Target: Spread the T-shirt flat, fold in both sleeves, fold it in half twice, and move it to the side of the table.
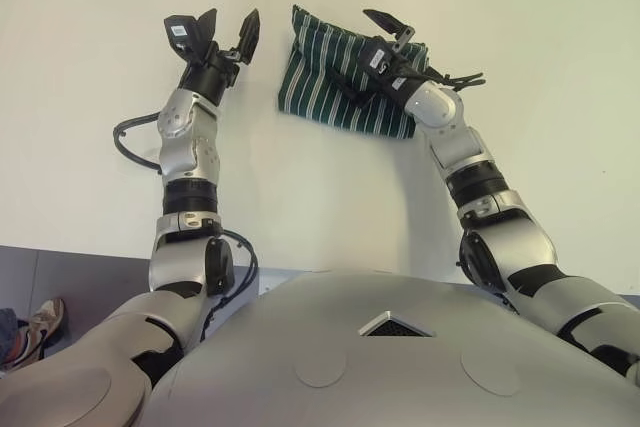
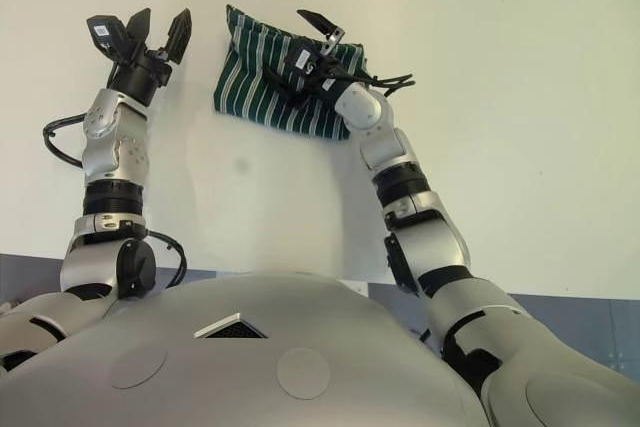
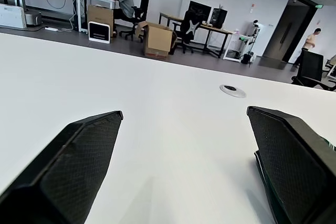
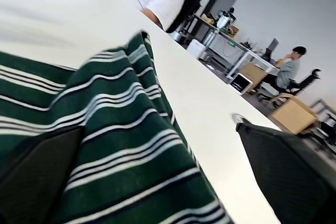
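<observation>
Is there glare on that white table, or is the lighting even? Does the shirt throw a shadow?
Left eye view: table evenly lit, no glare spots; the folded T-shirt throws hardly any shadow. Left wrist view: the same soft, even light.

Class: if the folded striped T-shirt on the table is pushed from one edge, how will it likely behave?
The T-shirt is soft, layered cloth with rumpled edges, so it would probably bunch rather than slide rigidly. Lifted by one corner, its folds would likely droop open. The smooth table should add little drag.
</observation>
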{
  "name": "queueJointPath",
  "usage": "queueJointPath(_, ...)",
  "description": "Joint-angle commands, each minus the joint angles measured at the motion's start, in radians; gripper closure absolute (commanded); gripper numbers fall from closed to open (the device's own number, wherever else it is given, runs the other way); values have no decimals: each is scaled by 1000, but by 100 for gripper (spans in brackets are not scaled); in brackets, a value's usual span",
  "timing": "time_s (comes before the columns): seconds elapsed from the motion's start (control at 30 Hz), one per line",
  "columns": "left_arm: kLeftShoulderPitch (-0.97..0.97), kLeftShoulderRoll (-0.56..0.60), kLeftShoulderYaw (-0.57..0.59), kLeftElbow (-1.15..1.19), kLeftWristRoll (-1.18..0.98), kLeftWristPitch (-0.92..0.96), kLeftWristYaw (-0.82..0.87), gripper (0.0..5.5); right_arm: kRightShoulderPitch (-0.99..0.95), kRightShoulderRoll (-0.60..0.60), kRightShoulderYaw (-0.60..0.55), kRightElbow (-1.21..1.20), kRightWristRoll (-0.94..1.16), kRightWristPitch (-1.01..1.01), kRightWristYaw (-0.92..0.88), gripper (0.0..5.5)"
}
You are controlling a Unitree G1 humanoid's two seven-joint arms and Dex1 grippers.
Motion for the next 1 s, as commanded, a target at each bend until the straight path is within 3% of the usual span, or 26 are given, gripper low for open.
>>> queueJointPath(0.03, 6, -7, -20, 1, 27, -18, 6, 112, -54, 7, -54, 96, 28, 21, -71, 10)
queueJointPath(0.3, 12, -18, -29, 0, 36, -18, 15, 112, -149, 5, -262, 369, 204, 167, -172, 10)
queueJointPath(0.53, 14, -22, -31, -3, 41, -17, 29, 112, -171, -161, -499, 481, 380, 179, -254, 10)
queueJointPath(0.83, 50, -14, -32, -44, 49, -41, 34, 112, -65, -368, -560, 452, 375, 94, -282, 10)
queueJointPath(1.0, 62, -10, -41, -58, 69, -64, 51, 112, -60, -361, -537, 400, 365, 55, -256, 10)
